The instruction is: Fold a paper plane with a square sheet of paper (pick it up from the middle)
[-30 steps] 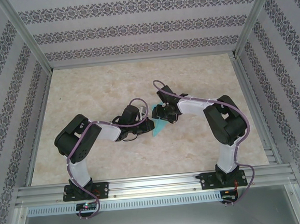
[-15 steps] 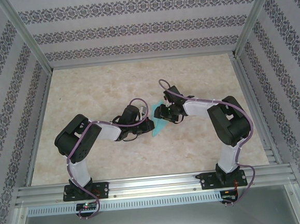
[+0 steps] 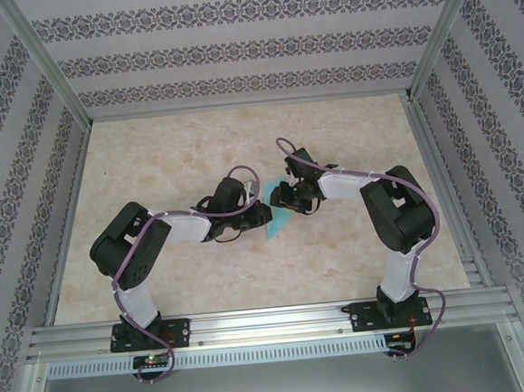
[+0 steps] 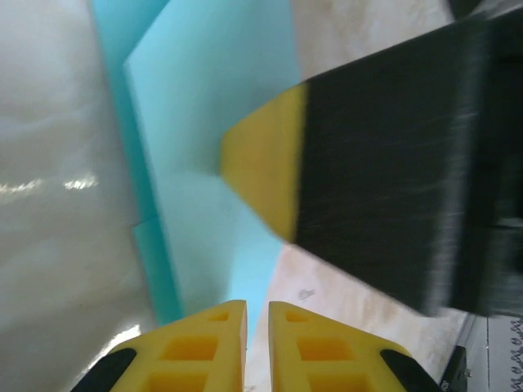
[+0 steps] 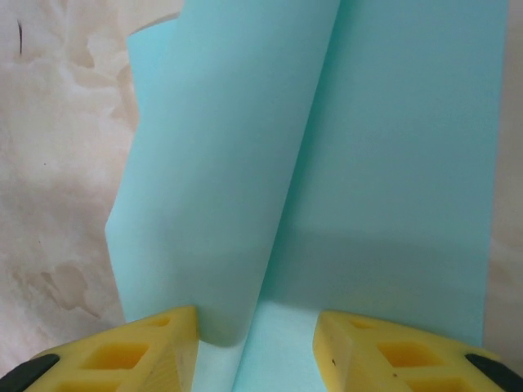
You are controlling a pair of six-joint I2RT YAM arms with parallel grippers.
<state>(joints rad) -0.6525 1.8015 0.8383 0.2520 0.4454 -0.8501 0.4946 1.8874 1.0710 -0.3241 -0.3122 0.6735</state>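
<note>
Turquoise paper [image 5: 392,163] lies mid-table [image 3: 168,149], partly folded, between both arms. Right gripper [image 5: 256,314]: fingers spread, straddling a raised fold. Left gripper [image 4: 257,306]: fingers a slit apart at the paper's edge; I cannot tell whether they pinch it.

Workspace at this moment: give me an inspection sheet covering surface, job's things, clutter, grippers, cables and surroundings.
Surface: beige marbled tabletop, flat.
Job's things: turquoise paper, partly folded, lying between the two arms; one side curls up along a lengthwise crease.
Clutter: nothing seen.
Grippers: left gripper over the paper, fingers almost together; right gripper with fingers apart, straddling the raised fold.
Cables: purple cables loop above both wrists.
Surroundings: patterned walls, aluminium frame.
</note>
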